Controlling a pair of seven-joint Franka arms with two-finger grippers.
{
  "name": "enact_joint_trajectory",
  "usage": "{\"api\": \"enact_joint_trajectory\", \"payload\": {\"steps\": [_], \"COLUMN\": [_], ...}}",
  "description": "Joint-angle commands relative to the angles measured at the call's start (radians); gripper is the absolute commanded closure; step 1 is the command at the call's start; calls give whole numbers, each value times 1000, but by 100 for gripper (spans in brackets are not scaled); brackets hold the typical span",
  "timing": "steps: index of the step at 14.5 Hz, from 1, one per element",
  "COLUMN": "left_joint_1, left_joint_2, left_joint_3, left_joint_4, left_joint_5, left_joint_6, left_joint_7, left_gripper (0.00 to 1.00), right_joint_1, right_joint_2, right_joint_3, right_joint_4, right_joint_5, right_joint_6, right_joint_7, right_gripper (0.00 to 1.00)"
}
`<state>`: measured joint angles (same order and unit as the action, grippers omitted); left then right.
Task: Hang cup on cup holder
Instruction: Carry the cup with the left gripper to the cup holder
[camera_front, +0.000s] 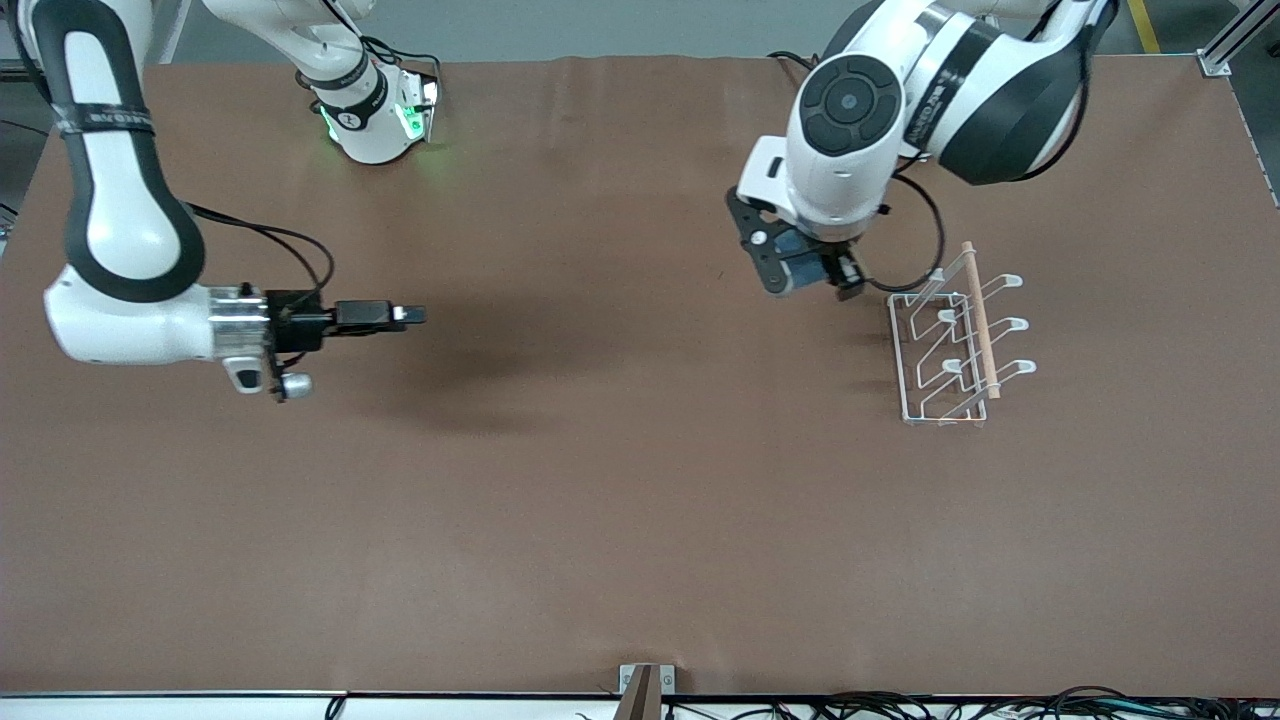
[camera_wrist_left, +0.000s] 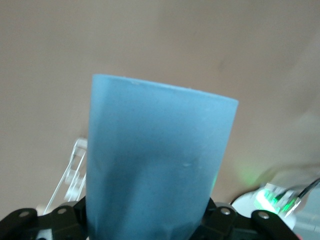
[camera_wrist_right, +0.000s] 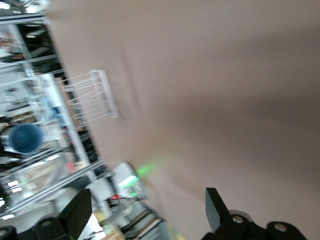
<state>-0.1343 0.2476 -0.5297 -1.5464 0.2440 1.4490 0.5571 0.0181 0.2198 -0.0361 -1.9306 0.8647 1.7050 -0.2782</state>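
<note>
1. Under the left arm's bulky white wrist, your left gripper (camera_front: 812, 272) is mostly hidden in the front view; only its black finger mounts and a sliver of blue show below the housing.
2. Your left wrist view settles it: the small light-blue handleless plastic tumbler (camera_wrist_left: 157, 165) fills the frame, clamped between the fingers at its narrower end, its matte, slightly tapered wall widening away from the camera. Its inside cannot be seen from there.
3. You can see the tumbler's darker blue inside only in the right wrist view (camera_wrist_right: 26, 138), small and blurred, held up in the air.
4. That held tumbler hangs over the brown table (camera_front: 620, 480) just beside the white wire rack (camera_front: 945, 350), toward the right arm's end of it, and apart from the rack.
5. The rack stands on its rectangular base toward the left arm's end of the table, with looped prongs sticking out on both sides and a light wooden dowel (camera_front: 980, 320) along its top. Some prongs overlap in the front view and are hard to count.
6. Your right gripper (camera_front: 410, 315) is moving quickly over bare table at the right arm's end, tilted. Its black fingers stand wide apart in the right wrist view, holding nothing
</note>
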Motion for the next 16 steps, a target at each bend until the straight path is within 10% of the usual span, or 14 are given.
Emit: {"api": "enact_joint_trajectory", "payload": {"steps": [1, 9, 16], "left_joint_1": [-4, -19, -24], "left_joint_2": [-21, 45, 222], "left_joint_3": [23, 37, 37], "left_joint_4": [-21, -159, -207], "left_joint_5": [173, 642, 932], "left_joint_6": [-73, -163, -300], "left_joint_7": [114, 201, 175], "left_gripper": [100, 99, 97], "right_joint_1": [9, 9, -113], "right_joint_2": [-22, -127, -195], "right_joint_3": [-45, -41, -16], "right_joint_4": [99, 199, 376], "right_joint_5": [-239, -849, -895], "right_joint_6": [-5, 67, -31], "right_joint_7": [94, 332, 295], "right_gripper": [0, 0, 0]}}
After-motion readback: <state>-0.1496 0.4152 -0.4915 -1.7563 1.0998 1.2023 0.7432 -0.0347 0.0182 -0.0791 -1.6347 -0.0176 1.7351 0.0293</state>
